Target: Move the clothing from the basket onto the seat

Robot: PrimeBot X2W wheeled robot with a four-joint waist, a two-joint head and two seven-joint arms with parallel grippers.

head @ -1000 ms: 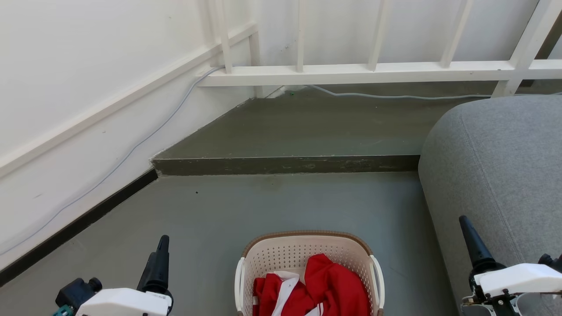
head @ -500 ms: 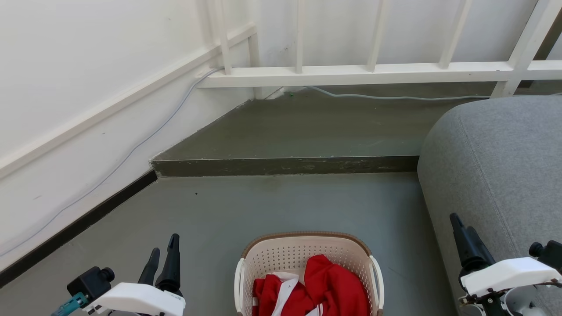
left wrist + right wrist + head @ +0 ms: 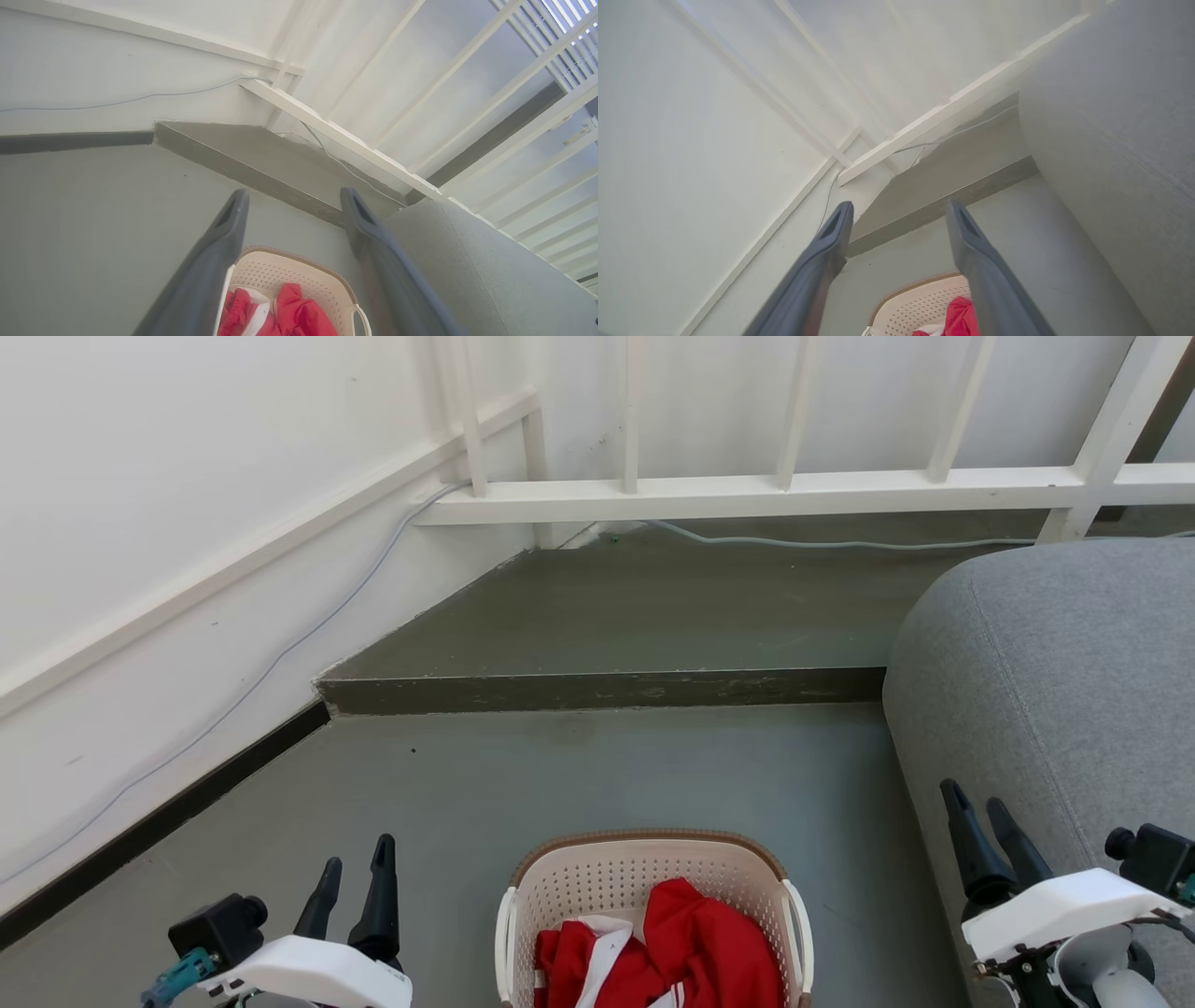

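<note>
A white wall (image 3: pixel 187 476) runs along the robot's left and meets a grey floor (image 3: pixel 579 784) at a dark skirting strip. On the robot's right stands the seat (image 3: pixel 1055 672), a big grey cushion with a rounded corner and a stitched seam down its side. Behind it, a white railing (image 3: pixel 747 490) crosses the far end above a raised step (image 3: pixel 597 691) with a scuffed dark front edge.

The basket (image 3: pixel 616 873) sits on the floor at the bottom middle of the head view, cream and perforated with a brown rim and white side handles. A strip of floor separates it from the seat. The clothing (image 3: pixel 709 943) lies bunched inside the basket, red with a white panel showing near its left side.

The left gripper (image 3: pixel 356 857) hangs over the floor to the left of the basket, clear of it, with its two dark fingers parted; the left wrist view shows a wide gap between them. The right gripper (image 3: pixel 974 798) is held in front of the seat's side, to the right of the basket, fingers likewise spread wide. A thin pale cable (image 3: pixel 280 653) trails down the wall and along the step under the railing
</note>
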